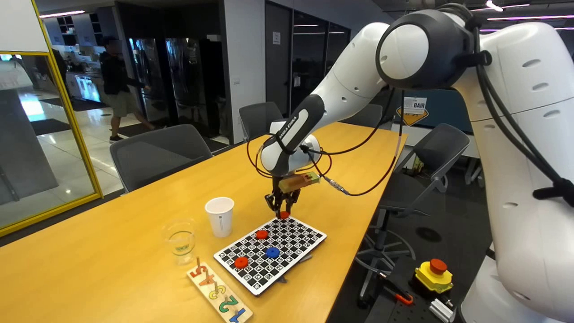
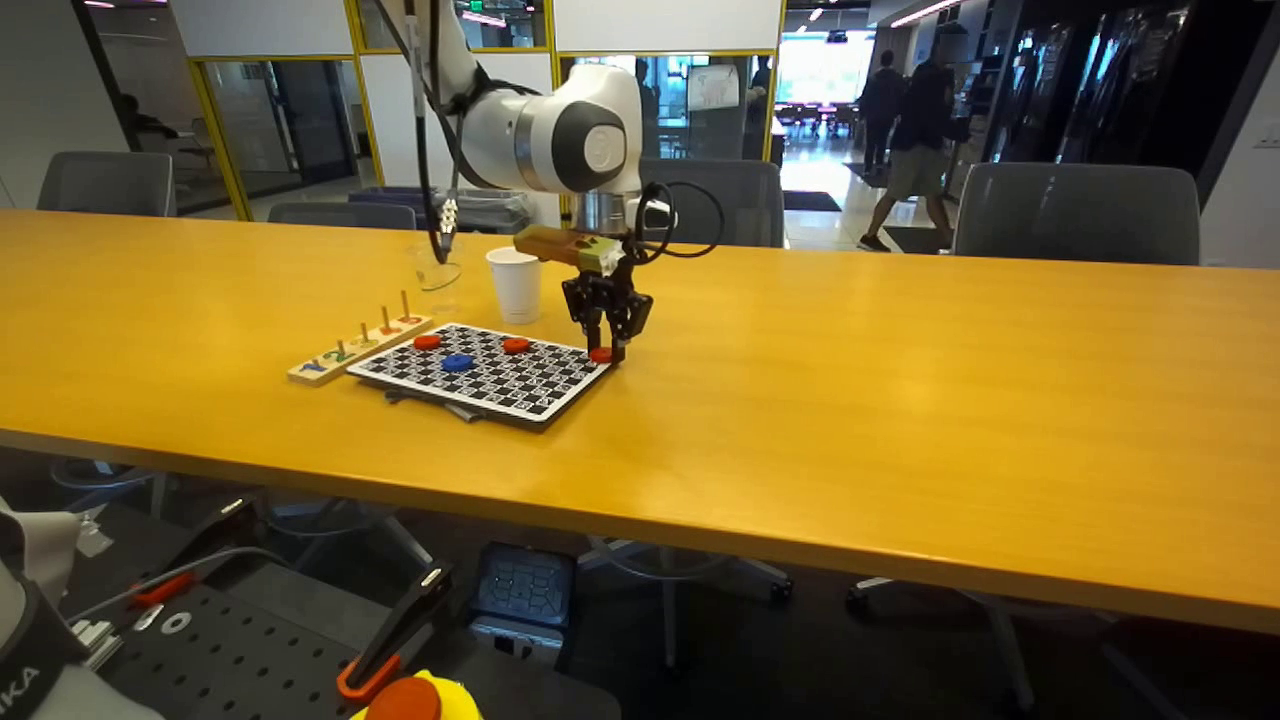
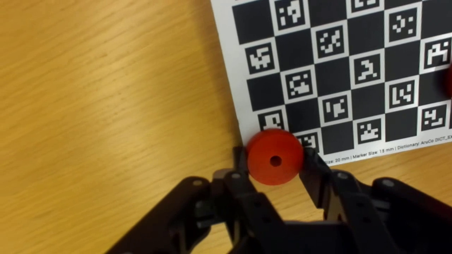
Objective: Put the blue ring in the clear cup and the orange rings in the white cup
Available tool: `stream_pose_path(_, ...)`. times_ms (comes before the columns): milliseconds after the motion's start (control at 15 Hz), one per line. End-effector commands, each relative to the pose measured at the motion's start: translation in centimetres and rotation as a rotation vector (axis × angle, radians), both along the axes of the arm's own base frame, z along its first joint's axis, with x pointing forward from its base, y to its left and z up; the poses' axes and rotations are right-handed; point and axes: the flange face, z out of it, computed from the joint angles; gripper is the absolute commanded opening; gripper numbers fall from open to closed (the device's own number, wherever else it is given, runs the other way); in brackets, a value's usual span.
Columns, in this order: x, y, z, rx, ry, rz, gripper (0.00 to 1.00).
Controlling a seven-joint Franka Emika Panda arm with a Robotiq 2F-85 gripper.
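The arm (image 1: 403, 51) reads "FRANKA EMIKA"; a sign (image 1: 415, 105), "BAIR"; a pegboard (image 1: 215, 301), 1–5; the checkerboard (image 3: 332, 77), "Marker Size" and "Dictionary".

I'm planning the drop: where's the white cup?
In both exterior views, the white cup stands just right of the clear cup and left of the gripper.

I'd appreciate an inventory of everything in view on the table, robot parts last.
Checkerboard: one, black and white, on the table
Orange rings: three, red-orange, two on the checkerboard, one in the hand
Blue ring: one, blue, on the checkerboard
Number puzzle: one, tan and multicoloured, beside the checkerboard
Clear cup: one, transparent, green-printed, near the number puzzle
White cup: one, white, beside the clear cup
Unidentified pieces: two, grey, under the checkerboard
Arm: one, mostly white, over the table
Hand: one, black, at the checkerboard's corner
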Motion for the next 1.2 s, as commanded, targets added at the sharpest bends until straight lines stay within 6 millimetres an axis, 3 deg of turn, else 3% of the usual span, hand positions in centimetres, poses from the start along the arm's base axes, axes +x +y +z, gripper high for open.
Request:
stream_pose_path(0, 0.3, -0.1, 0.7, 0.005, 0.017, -0.018, 0.23)
stream_pose_path(200, 0.3, -0.2, 1.7, -0.009, 0.037, -0.026, 0.23)
stream_pose_path(467, 1.0, 0.6, 4.7, -0.015, 0.010, -0.016, 0.23)
stream_pose_path(733, 2.7, 4.9, 8.2, -0.035, -0.040, 0.050, 0.23)
stream_pose_path(1133, 5.0, 14.1, 11.9, -0.066, -0.090, 0.184, 0.23)
